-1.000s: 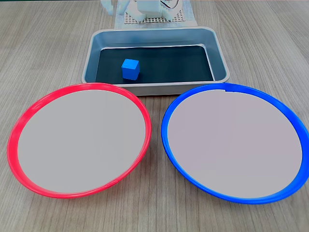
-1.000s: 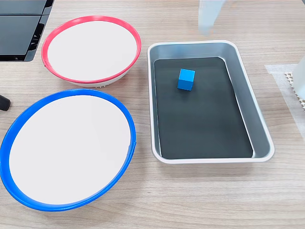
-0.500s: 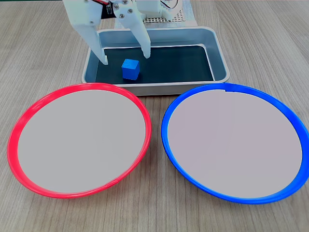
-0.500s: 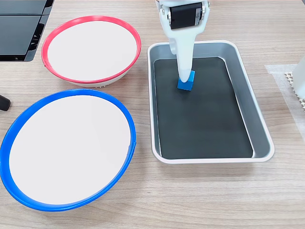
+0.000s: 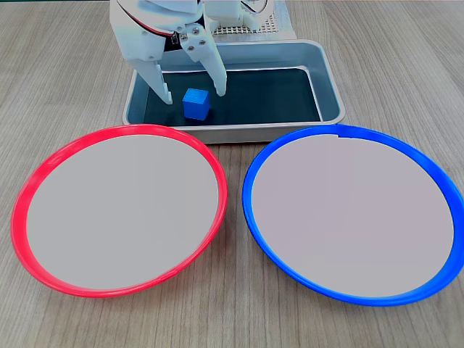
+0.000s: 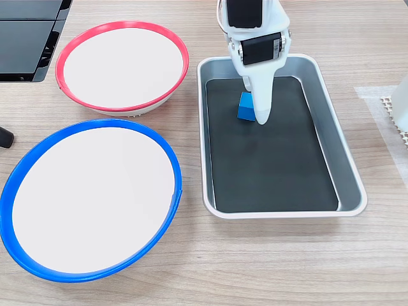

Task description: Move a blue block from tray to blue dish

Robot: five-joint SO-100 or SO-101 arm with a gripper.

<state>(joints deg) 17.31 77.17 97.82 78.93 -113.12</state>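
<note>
Gripper (image 5: pixel 191 96) hangs wide open and holding nothing, fingers either side of the block (image 5: pixel 196 103) on the tray (image 5: pixel 330 101) floor, lined up to pinch it for the blue dish (image 5: pixel 270 157).

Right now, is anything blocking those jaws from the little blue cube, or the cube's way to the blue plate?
Nothing visible does. The open gripper straddles the small blue cube; only the grey metal tray's raised rim separates it from the empty blue-rimmed round plate.

One blue block (image 5: pixel 196 102) sits in one tray (image 5: pixel 330 87). Two dishes lie on the desk: one blue dish (image 5: pixel 250 210) and one red dish (image 5: pixel 22 239).
</note>
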